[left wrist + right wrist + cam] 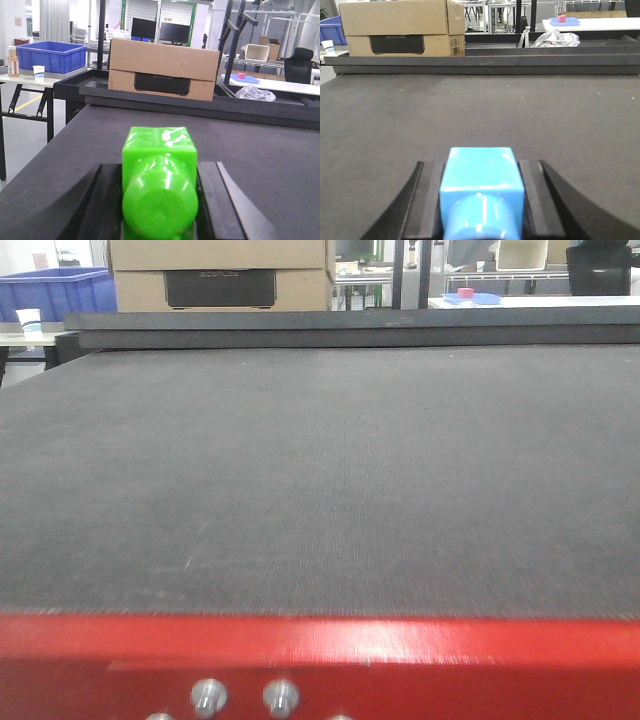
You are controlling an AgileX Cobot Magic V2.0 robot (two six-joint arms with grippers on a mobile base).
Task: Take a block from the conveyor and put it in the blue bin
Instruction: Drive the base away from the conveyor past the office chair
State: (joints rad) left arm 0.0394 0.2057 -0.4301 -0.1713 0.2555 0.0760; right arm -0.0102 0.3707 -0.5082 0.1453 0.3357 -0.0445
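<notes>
The conveyor [320, 470] is a wide dark grey woven belt that fills the front view, where no block or gripper shows. In the left wrist view my left gripper [159, 167] is shut on a bright green block [159, 185], its black fingers [107, 200] pressed against both sides, low over the belt [270, 160]. In the right wrist view my right gripper [480, 167] is shut on a light blue block [481, 185] just above the belt [480, 110]. The blue bin [52, 55] stands on a table beyond the belt's far left corner, also in the front view as the bin [55, 290].
A dark raised edge bar [350, 328] runs along the belt's far side, with a cardboard box [162, 67] behind it. A red frame [320, 660] with bolts borders the near edge. A paper cup [38, 71] and a bottle [13, 62] stand by the bin. A crumpled plastic bag [255, 93] lies far right.
</notes>
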